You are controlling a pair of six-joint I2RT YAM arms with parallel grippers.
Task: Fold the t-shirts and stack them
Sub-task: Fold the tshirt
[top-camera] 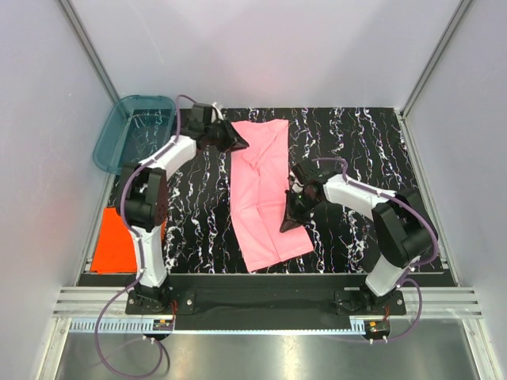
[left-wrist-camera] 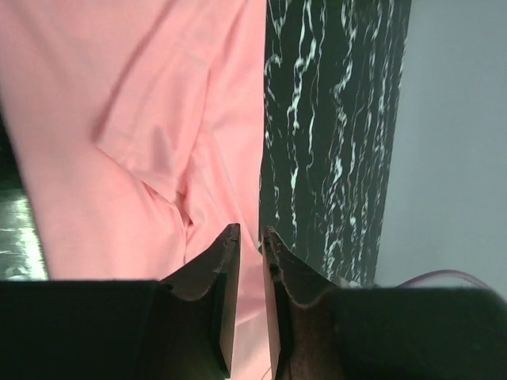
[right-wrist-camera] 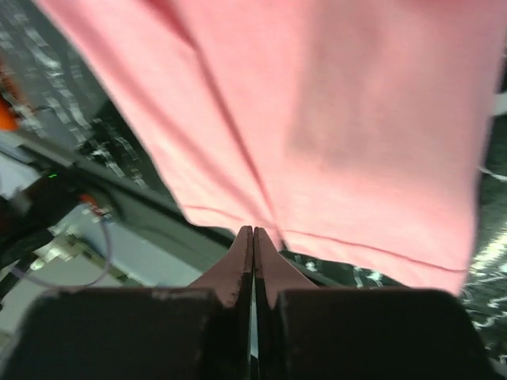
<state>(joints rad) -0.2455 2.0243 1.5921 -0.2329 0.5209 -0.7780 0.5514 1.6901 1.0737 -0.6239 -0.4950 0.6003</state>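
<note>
Item 1, left gripper (left-wrist-camera: 249, 232): I see its two dark fingers (left-wrist-camera: 224, 273) standing a narrow slit apart, with nothing clearly pinched between them. The tips hover over the far part of the pink shirt (top-camera: 261, 198).

Item 2, right gripper (right-wrist-camera: 253, 229): its fingers (right-wrist-camera: 236, 273) are pressed together with no gap showing. The tips hover over the near right part of the pink shirt. I cannot tell whether a sliver of cloth is caught between them.

Item 3, pink shirt: it lies in the middle of the black marbled table top (top-camera: 198, 198) as a long strip running from the far side toward the near edge. It is folded lengthwise, and a sleeve fold shows near the far end in my left wrist view. The near end fans out slightly wider than the rest.

Item 4, orange-red shirt (top-camera: 117, 241): a flat patch at the near left corner, partly hidden behind the left arm and well apart from the pink shirt.

Item 5, teal plastic tub (top-camera: 107, 146): a see-through tub at the far left corner, tilted against the left wall beside the left arm's elbow.

Item 6, surroundings: pale walls enclose the table on three sides. A metal rail carrying both arm bases runs along the near edge.
</note>
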